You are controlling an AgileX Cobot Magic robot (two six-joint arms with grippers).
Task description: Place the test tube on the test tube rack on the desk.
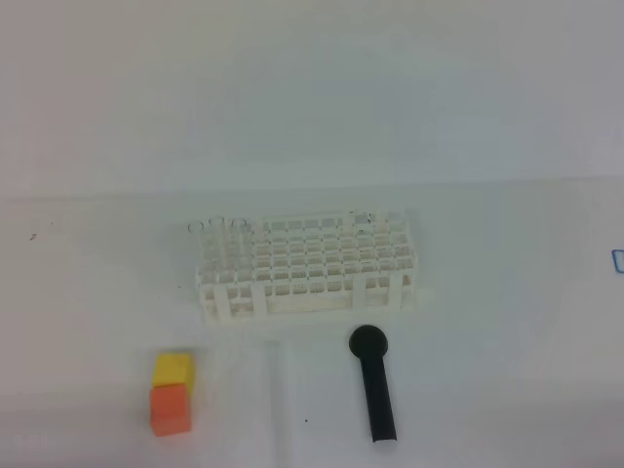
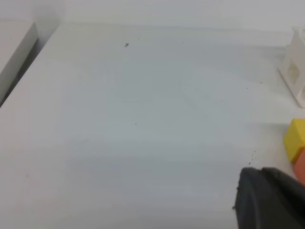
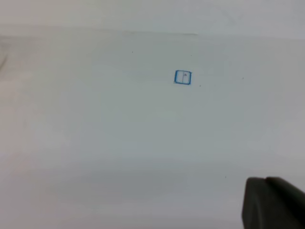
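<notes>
The test tube (image 1: 276,400), faintly visible, appears to lie on the desk (image 1: 507,322) near the test tube rack (image 1: 307,265), between cubes and black stick. Both grippers are closed, empty; jaws must be opened before descent.

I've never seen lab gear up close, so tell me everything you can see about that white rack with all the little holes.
The test tube rack looks like white plastic: a rectangular block with a grid of many small square holes in two tiers, standing upright on short legs on the desk. Faint clear tube rims show along its far left edge and one near its far right; their number is unclear. A black round-headed stick lies just in front, apart from it. The left wrist view catches only one corner.
</notes>
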